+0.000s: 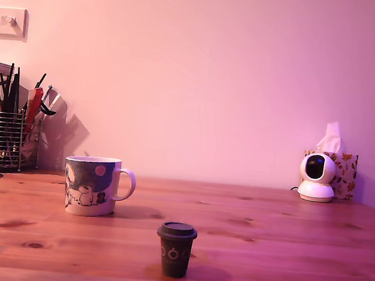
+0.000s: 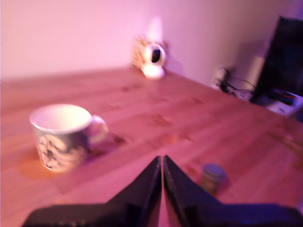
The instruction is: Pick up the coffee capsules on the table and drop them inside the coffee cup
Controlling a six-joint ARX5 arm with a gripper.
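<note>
A tiny dark coffee capsule (image 1: pixel 176 249) with a wider lid stands upright near the table's front edge in the exterior view; the blurred wrist view shows the same capsule (image 2: pixel 212 176) on the wood. The white coffee cup (image 1: pixel 93 186) with a bear picture and pink dot stands behind it, toward the exterior view's left, handle pointing right; its empty inside shows in the wrist view (image 2: pixel 62 136). My gripper (image 2: pixel 162 161) appears only in the wrist view, its two black fingers pressed together with nothing between them, above the table between cup and capsule.
A wire holder of pens (image 1: pixel 7 133) stands at the back on the exterior view's left. A small white camera (image 1: pixel 317 176) and a tissue box (image 1: pixel 343 170) sit at the back right. A dark monitor and cables (image 2: pixel 284 61) lie beyond the table in the wrist view.
</note>
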